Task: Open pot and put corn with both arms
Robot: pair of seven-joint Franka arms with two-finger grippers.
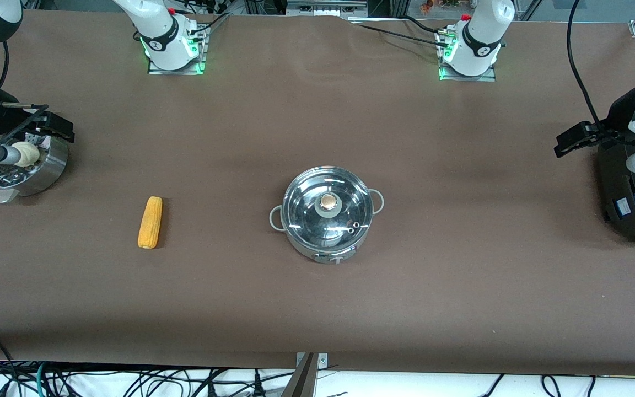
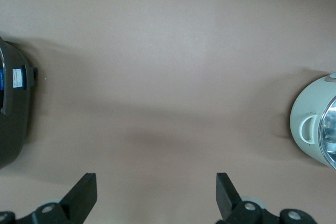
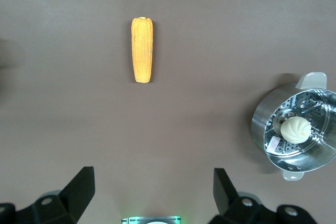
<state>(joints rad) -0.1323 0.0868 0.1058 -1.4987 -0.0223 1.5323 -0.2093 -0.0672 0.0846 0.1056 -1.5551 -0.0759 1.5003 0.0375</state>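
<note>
The steel pot point(image 1: 327, 237) stands mid-table with its glass lid point(image 1: 306, 212) on and the round knob point(image 1: 328, 202) on top. Its side and one loop handle show in the left wrist view point(image 2: 307, 129). The yellow-orange corn point(image 1: 150, 222) lies on the cloth toward the right arm's end, apart from the pot, and shows in the right wrist view point(image 3: 142, 49). My right gripper point(image 1: 53, 125) point(image 3: 152, 174) is open and empty, up over the steamer bowl. My left gripper point(image 1: 571, 140) point(image 2: 156, 182) is open and empty, up beside the black cooker.
A perforated steel steamer bowl point(image 1: 47, 171) point(image 3: 262, 124) holding a pale bun point(image 1: 26, 153) point(image 3: 295, 128) stands at the right arm's end. A big black cooker point(image 1: 626, 193) point(image 2: 13, 114) stands at the left arm's end. Brown cloth point(image 1: 461, 275) covers the table.
</note>
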